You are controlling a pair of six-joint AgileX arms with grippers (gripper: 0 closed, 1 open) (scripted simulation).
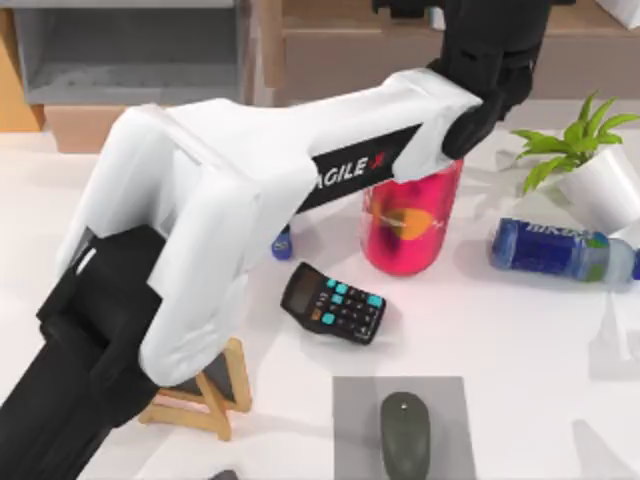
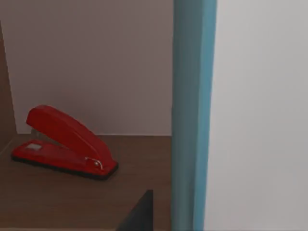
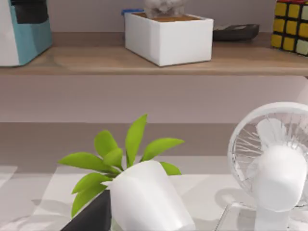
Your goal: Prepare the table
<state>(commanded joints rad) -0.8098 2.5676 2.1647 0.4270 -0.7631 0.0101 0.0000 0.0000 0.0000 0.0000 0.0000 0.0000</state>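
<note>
The table [image 1: 520,340] is a broad white top carrying scattered items. My left arm [image 1: 300,160] stretches across it from the near left to the far right, and its black gripper [image 1: 480,25] reaches into the wooden shelf at the back. The left wrist view looks into a shelf bay holding a red stapler [image 2: 65,144] beside a teal upright edge [image 2: 190,115]. A dark part of my right gripper [image 3: 91,216] shows close to a white potted plant [image 3: 144,197] and a white fan [image 3: 276,163].
On the table lie a black calculator [image 1: 333,302], a pink bottle [image 1: 410,225], a blue bottle on its side [image 1: 560,250], a potted plant [image 1: 595,165], a dark mouse [image 1: 405,435] on a grey pad [image 1: 350,420], and a wooden stand [image 1: 205,395]. A grey shelf cabinet [image 1: 130,60] stands back left.
</note>
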